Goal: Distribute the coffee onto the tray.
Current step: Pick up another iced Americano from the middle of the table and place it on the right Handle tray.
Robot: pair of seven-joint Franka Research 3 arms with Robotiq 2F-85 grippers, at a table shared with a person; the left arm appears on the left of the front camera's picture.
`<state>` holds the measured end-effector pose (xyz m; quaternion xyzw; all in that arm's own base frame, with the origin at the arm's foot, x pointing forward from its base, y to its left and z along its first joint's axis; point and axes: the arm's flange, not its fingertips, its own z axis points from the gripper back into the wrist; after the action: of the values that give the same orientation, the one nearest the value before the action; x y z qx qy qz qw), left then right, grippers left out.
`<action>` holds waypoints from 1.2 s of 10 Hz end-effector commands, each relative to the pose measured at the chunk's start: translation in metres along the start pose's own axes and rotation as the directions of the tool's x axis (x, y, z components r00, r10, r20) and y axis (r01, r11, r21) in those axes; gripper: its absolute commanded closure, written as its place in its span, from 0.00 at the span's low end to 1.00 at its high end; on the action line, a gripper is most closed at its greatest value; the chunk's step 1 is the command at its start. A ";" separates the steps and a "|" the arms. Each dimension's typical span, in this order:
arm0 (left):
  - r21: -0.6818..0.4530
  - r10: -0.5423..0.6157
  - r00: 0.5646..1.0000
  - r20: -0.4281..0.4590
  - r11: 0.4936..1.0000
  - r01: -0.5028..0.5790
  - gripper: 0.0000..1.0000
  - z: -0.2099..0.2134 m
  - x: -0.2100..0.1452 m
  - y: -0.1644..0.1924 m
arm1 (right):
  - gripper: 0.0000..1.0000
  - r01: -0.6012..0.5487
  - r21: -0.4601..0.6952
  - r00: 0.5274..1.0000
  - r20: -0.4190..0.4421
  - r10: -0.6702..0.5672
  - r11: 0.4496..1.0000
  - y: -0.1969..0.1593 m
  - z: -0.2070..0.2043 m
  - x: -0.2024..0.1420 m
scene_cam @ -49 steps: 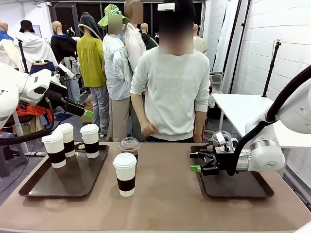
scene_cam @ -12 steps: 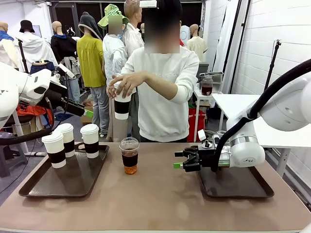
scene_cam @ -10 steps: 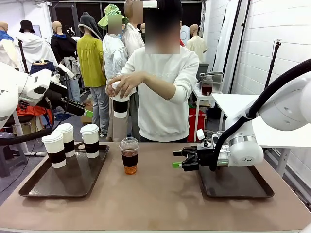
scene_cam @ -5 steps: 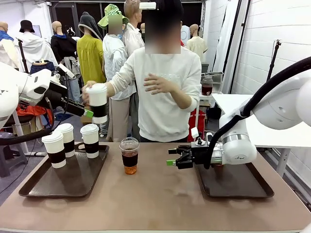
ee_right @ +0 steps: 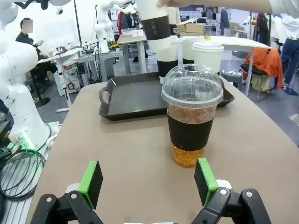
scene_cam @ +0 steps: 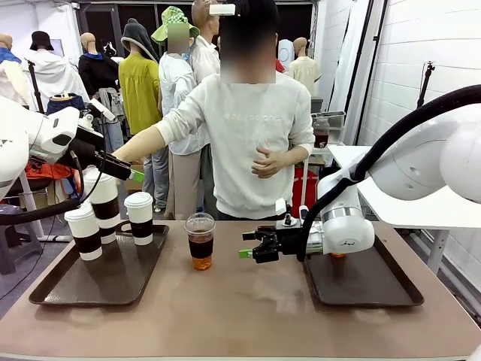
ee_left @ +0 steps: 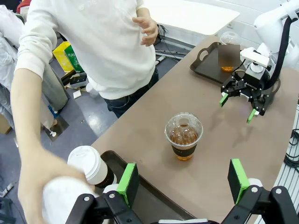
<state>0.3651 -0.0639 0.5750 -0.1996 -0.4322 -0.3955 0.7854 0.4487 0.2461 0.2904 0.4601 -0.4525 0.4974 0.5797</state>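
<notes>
Dome-lidded cup (scene_cam: 200,241) centre frame on bare desk (scene_cam: 240,323). Thin clear plastic, holds liquid: likely squashy, spill-prone; grip dark sleeve band, gently, keep upright. Right hand (scene_cam: 252,250) spread wide, empty, just right of cup, aimed at it. Left hand (ee_left: 182,179) likewise released, empty. Right tray (scene_cam: 368,289) lower right: open room, raised lip to clear.

1 clear cup (scene_cam: 336,256) (behind right arm (scene_cam: 342,226)) mostly hidden.

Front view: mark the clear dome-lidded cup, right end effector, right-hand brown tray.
Clear plastic dome-lidded cup of brown liquid (scene_cam: 200,247), front view, dark sleeve.
Right end effector (scene_cam: 246,245), front view, midway between fingertips.
Dark brown right-hand tray (scene_cam: 376,286), front view, bare floor.
</notes>
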 end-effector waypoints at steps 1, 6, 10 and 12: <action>-0.013 0.000 1.000 0.009 1.000 0.000 0.00 -0.001 -0.003 0.002 | 0.00 0.011 -0.020 1.000 -0.001 -0.011 1.000 -0.011 -0.020 0.002; -0.013 0.000 1.000 0.009 1.000 0.000 0.00 -0.001 -0.003 0.002 | 0.00 -0.033 0.058 0.999 -0.011 0.034 0.998 -0.048 -0.044 0.007; -0.013 0.000 1.000 0.009 1.000 0.000 0.00 -0.001 -0.003 0.002 | 0.00 -0.014 0.075 0.999 -0.047 0.018 0.997 -0.054 -0.044 0.003; -0.013 0.000 1.000 0.009 1.000 0.000 0.00 -0.001 -0.003 0.002 | 0.00 -0.040 0.056 0.999 -0.013 0.041 0.998 -0.053 -0.045 0.000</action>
<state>0.3651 -0.0639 0.5750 -0.1996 -0.4322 -0.3955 0.7854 0.5046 0.2855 0.2776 0.4643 -0.4390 0.5270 0.5603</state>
